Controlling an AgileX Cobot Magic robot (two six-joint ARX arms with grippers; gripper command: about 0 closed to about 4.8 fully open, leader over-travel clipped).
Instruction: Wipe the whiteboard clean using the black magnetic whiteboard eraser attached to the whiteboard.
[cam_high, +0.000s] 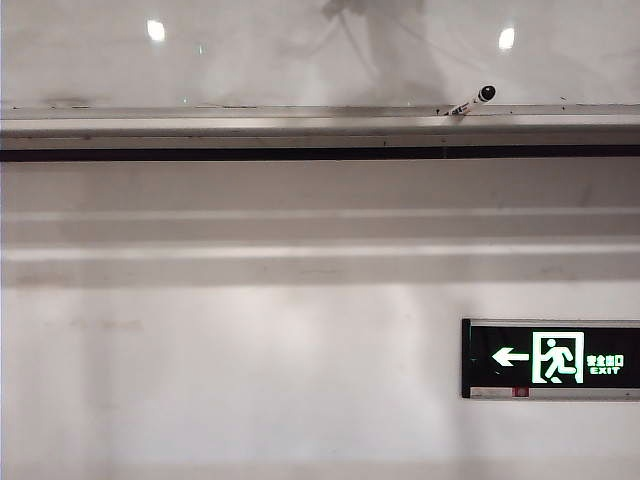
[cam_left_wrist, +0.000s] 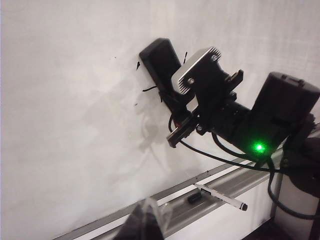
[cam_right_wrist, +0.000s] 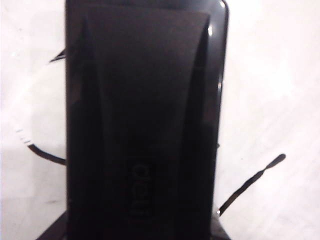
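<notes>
Across the upper band of the exterior view runs the whiteboard (cam_high: 300, 55), glossy, mirroring 2 round lights, with the silver ledge (cam_high: 300, 125) along its lower edge and a marker (cam_high: 472, 101) lying on that ledge toward the right. Neither arm nor the eraser shows in that view.

In the left wrist view the board fills the frame's left and centre, and the black eraser (cam_left_wrist: 159, 59) sits flat against it at upper centre, its long axis tilted from upper left to lower right. The right gripper (cam_left_wrist: 175, 102) reaches it from the lower right, in line with that axis, so the right arm is plainly the nearer. A few short black strokes (cam_left_wrist: 138, 65) lie just beside the eraser on the board.

In the right wrist view the eraser (cam_right_wrist: 145, 115) fills the middle of the frame, running top to bottom. The fingers are hidden here, so I cannot tell whether the right gripper pinches the eraser or merely stands against it.

At the bottom edge of the left wrist view, the left gripper (cam_left_wrist: 145, 222) shows only as a dark blurred tip, well apart from the eraser; its state I cannot tell.
</notes>
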